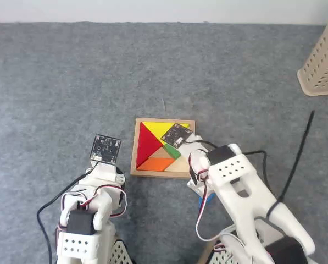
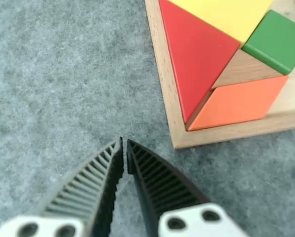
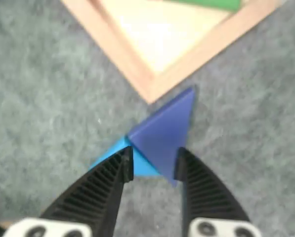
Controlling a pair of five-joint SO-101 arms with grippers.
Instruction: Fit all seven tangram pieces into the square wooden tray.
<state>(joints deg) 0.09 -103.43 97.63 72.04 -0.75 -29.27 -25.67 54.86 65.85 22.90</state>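
The blue triangle [image 3: 162, 131] is grasped by the right gripper [image 3: 153, 155] just outside the tray [image 3: 127, 59] corner (left gripper [image 2: 125, 143] clenched, empty, beside the tray). Lifting it into the bare corner is judged next.

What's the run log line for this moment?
left gripper shut, beside tray; right gripper shut on dark blue triangle; tray partly filled

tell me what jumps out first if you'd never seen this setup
The bright pieces in the square wooden tray, mid-way across the grey mat, catch the eye first: a red triangle, a yellow triangle, an orange piece and a green piece. Next comes the blue triangle, gripped by the right gripper just outside a tray corner. The left gripper hangs shut over the mat beside the tray.
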